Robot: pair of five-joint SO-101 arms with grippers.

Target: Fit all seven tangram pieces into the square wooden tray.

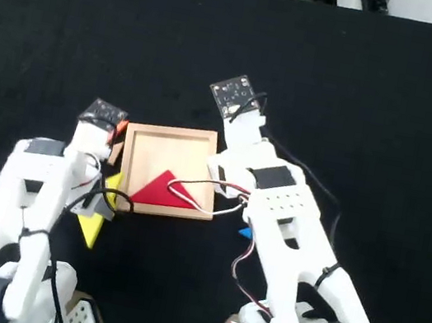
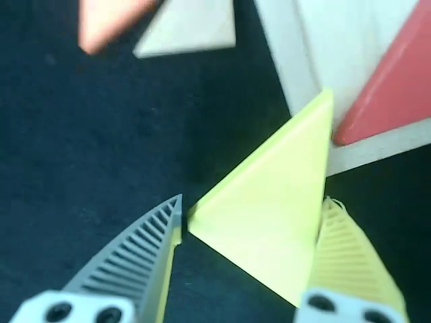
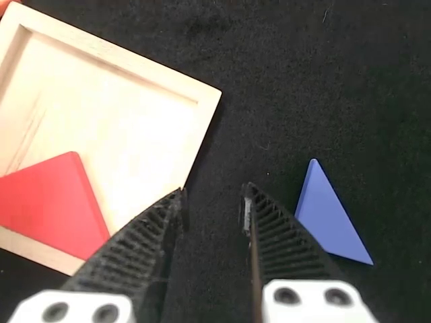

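Note:
The square wooden tray [image 1: 133,165] lies mid-table with a red triangle [image 1: 162,191] in its near corner. My left gripper [image 2: 254,208] is shut on a yellow triangle [image 2: 269,215], just off the tray's left near corner. One tip of that triangle reaches over the tray rim [image 2: 377,145]. In the high view the yellow triangle [image 1: 94,224] shows beside the left arm. My right gripper [image 3: 213,195] hangs open and holds nothing, over the black cloth by the tray's right rim [image 3: 205,128]. A blue triangle [image 3: 326,215] lies flat close beside it.
An orange piece [image 2: 108,20] and a pale wood-coloured piece [image 2: 192,30] lie on the cloth left of the tray. The right arm [image 1: 276,201] stretches over the blue triangle [image 1: 245,233], and its cables loop across the tray's near right corner. Black cloth stretches far behind the tray.

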